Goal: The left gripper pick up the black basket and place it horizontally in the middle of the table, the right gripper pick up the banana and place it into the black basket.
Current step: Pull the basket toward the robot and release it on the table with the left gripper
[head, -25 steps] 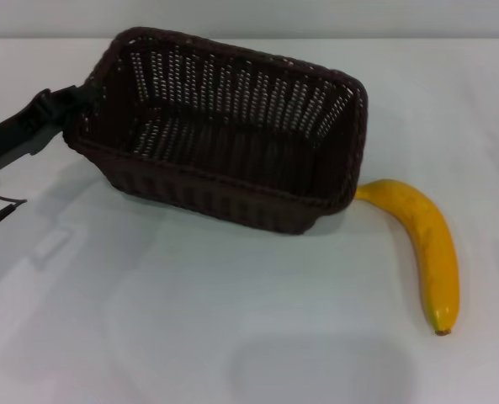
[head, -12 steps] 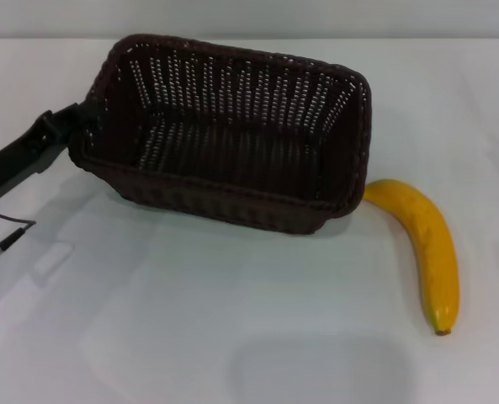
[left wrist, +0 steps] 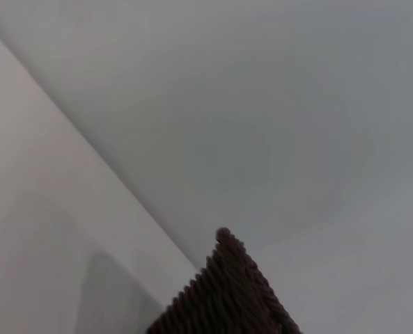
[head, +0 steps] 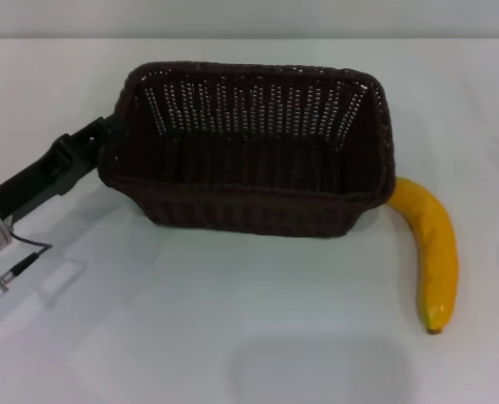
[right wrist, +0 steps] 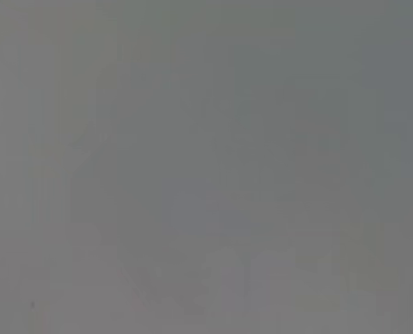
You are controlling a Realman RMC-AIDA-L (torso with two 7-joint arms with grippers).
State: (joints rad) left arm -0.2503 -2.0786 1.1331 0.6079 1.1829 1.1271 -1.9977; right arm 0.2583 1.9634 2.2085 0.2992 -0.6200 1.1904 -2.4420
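Black basket [head: 257, 151] being released by left hand [head: 106, 135]

Hidden or cut off, as I see it from the console:

- left gripper [head: 106, 139]: I cannot make out its fingertips against the dark short wall of the black basket [head: 257, 210], left of centre in the head view; the arm runs off the left edge.
- banana [head: 430, 252]: its upper end is tucked behind the basket's right corner.
- Left wrist view: only one braided basket corner [left wrist: 227, 296] shows, cut by the bottom edge.
- Right wrist view: a featureless grey blur, nothing I can identify.
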